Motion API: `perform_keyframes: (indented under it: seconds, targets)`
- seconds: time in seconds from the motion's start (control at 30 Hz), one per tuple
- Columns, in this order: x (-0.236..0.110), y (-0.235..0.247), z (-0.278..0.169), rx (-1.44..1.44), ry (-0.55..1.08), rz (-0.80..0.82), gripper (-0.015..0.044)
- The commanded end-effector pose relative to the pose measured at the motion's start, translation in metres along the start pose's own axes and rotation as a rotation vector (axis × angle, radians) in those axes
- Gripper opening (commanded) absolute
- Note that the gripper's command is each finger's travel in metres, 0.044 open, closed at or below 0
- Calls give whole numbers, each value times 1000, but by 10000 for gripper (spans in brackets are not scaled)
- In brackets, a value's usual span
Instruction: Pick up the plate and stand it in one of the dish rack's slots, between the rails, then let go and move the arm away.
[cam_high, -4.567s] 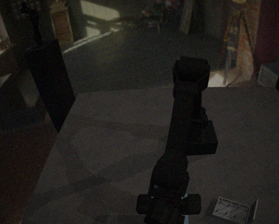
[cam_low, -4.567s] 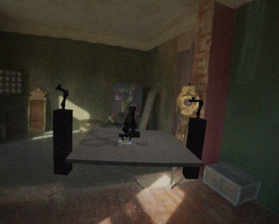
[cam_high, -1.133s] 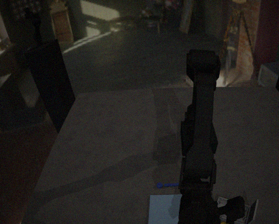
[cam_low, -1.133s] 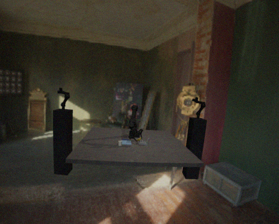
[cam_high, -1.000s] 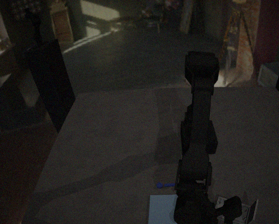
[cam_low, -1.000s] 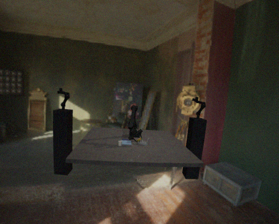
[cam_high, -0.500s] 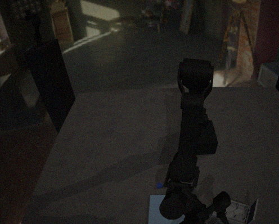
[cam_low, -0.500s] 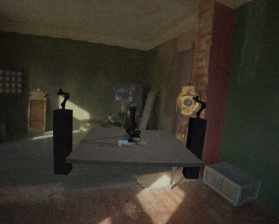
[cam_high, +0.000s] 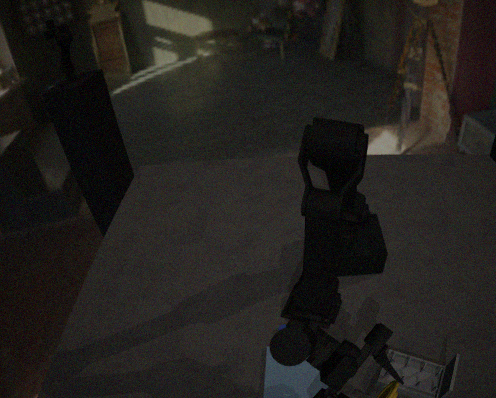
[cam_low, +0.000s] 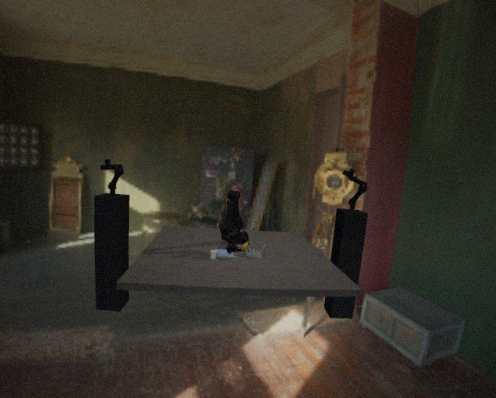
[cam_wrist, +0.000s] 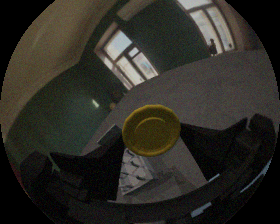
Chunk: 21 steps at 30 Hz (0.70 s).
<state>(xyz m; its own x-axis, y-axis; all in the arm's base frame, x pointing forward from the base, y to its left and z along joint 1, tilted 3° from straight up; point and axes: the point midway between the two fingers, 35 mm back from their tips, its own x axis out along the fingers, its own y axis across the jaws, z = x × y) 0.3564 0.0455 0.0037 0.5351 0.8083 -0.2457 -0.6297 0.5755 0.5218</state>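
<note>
The yellow plate (cam_high: 388, 391) (cam_low: 246, 246) (cam_wrist: 151, 130) is held between the fingertips of my gripper (cam_wrist: 151, 131), which is shut on it across its rim. In the top view the plate shows at the bottom edge, cut off by the frame, tilted steeply and above the table. The pale dish rack (cam_high: 411, 370) (cam_low: 254, 254) (cam_wrist: 134, 172) stands on the table just beside the plate, at its right in the top and exterior views. In the wrist view the rack shows below and beyond the plate, partly behind a finger. The plate is outside the slots as far as I see.
A light blue mat (cam_high: 287, 379) (cam_low: 224, 253) lies left of the rack, partly under the arm. A white cup (cam_low: 213, 254) stands at its left in the exterior view. A bit of a blue item (cam_high: 282, 327) shows behind the arm. The rack has a raised end panel (cam_high: 449, 375).
</note>
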Motion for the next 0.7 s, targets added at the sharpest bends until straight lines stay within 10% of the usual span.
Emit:
perform_keyframes:
  seconds: [0.0, 0.67]
  targets:
    - [-8, 9, -5, -79, -36, 47, 0]
    - [-50, 61, -33, -468, -177, 228, 0]
